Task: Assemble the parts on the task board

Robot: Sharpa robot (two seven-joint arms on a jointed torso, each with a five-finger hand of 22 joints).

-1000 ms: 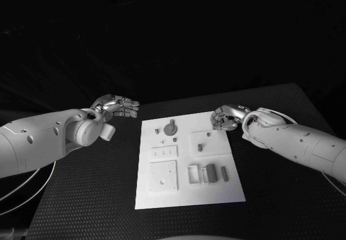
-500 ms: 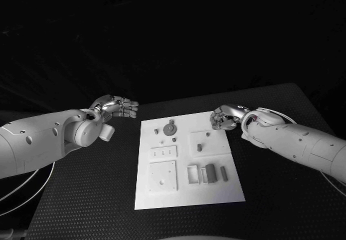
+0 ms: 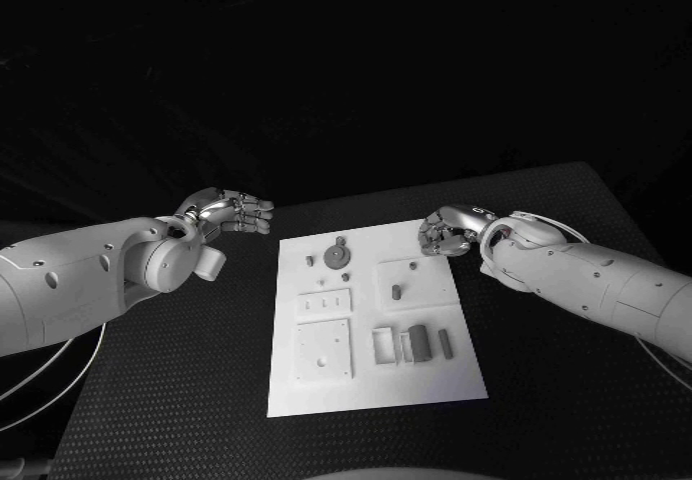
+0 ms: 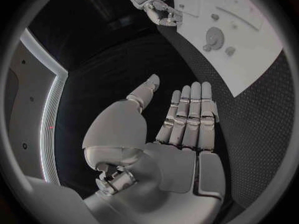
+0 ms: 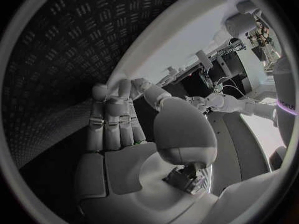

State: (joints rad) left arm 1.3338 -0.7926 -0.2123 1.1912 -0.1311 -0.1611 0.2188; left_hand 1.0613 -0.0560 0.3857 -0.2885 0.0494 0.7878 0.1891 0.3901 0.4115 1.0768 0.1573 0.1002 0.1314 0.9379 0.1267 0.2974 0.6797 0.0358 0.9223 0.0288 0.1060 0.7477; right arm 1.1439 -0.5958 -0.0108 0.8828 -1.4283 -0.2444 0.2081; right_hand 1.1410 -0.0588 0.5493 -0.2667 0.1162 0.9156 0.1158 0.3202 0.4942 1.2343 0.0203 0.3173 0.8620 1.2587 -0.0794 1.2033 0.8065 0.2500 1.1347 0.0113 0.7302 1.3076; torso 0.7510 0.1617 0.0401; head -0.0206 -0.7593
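The white task board (image 3: 378, 380) lies in the middle of the black table. It carries a round grey part (image 3: 338, 256), a small peg (image 3: 397, 294), a dark block (image 3: 420, 341) and a slim bar (image 3: 449, 344). My left hand (image 3: 231, 213) hovers off the board's far left corner, fingers straight and side by side, thumb apart, holding nothing (image 4: 181, 129). My right hand (image 3: 450, 233) hangs at the board's far right corner, also empty, with its fingers curled in (image 5: 118, 129). The left wrist view shows the board (image 4: 249, 55), the round part (image 4: 215, 37) and the right hand (image 4: 156, 10).
Raised white plates (image 3: 326, 350) and a small frame (image 3: 387, 346) stand on the board's near half. Black table (image 3: 562, 400) stretches on both sides of the board. The right wrist view shows the board's edge (image 5: 181, 35) and my left arm (image 5: 230, 104) beyond it.
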